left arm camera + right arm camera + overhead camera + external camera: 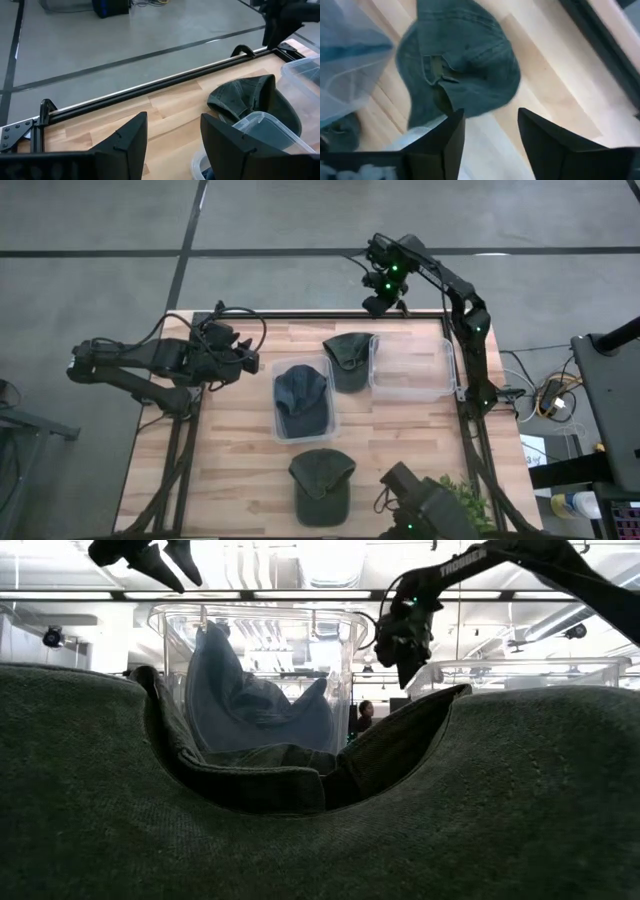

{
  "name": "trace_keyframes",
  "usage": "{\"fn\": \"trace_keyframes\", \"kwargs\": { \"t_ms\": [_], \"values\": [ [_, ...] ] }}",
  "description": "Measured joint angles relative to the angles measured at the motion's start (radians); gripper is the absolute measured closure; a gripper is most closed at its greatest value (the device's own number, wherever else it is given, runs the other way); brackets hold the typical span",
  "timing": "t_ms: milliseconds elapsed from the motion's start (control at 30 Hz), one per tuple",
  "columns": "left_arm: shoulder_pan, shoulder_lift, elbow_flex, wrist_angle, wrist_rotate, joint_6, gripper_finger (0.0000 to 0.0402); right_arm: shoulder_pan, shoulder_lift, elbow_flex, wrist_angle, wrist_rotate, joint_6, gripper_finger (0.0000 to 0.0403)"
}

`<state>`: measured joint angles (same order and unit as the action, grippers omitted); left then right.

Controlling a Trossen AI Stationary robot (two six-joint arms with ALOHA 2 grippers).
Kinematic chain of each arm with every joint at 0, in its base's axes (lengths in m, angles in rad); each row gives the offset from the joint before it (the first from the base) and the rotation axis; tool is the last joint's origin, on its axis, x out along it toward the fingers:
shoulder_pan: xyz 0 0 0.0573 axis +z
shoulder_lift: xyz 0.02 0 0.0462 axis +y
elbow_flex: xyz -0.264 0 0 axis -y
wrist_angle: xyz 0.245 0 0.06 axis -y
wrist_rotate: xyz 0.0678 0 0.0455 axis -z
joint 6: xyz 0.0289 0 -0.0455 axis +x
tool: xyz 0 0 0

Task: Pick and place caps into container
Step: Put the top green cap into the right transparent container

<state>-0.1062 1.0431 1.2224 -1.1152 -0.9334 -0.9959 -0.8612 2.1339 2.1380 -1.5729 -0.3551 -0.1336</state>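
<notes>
A slate-blue cap (300, 398) lies inside the clear container (278, 420) at the table's middle. A dark olive cap (350, 358) lies between that container and a second clear container (412, 385) to its right, and it also fills much of the right wrist view (460, 65). Another olive cap (322, 483) lies near the table's front edge. My right gripper (385, 302) hangs open over the far edge, pointing down, above the middle olive cap (245, 95) and clear of it (490, 135). My left gripper (252, 364) waits open at the left (172, 145).
The front olive cap (500, 800) blocks most of the low view. Behind it stands the container (170, 640) with the blue cap (240, 690). A black rail (150, 85) runs along the table's far edge. A green plant (465, 500) sits at the front right corner.
</notes>
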Motion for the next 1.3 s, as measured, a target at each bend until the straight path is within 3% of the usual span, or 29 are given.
{"fn": "trace_keyframes", "kwargs": {
  "t_ms": [167, 533, 867, 1100, 1300],
  "values": [
    [0.000, 0.000, 0.000, 0.000, -0.009, 0.015, 0.0225, -0.011, 0.033, 0.001, 0.001, -0.095, 0.072, 0.0209],
    [0.000, 0.000, 0.000, -0.003, -0.038, 0.045, 0.0225, -0.010, 0.041, 0.000, 0.001, -0.095, 0.221, 0.0206],
    [0.000, 0.000, -0.057, -0.007, -0.059, 0.049, 0.0225, 0.038, 0.036, 0.024, 0.039, -0.091, 0.197, 0.0202],
    [0.000, 0.000, -0.104, -0.009, -0.053, 0.013, 0.0225, 0.100, -0.064, 0.084, 0.034, -0.089, 0.210, 0.0202],
    [0.000, 0.000, -0.116, -0.009, -0.053, 0.012, 0.0225, 0.278, -0.242, 0.061, 0.035, -0.046, 0.315, 0.0202]
  ]
}}
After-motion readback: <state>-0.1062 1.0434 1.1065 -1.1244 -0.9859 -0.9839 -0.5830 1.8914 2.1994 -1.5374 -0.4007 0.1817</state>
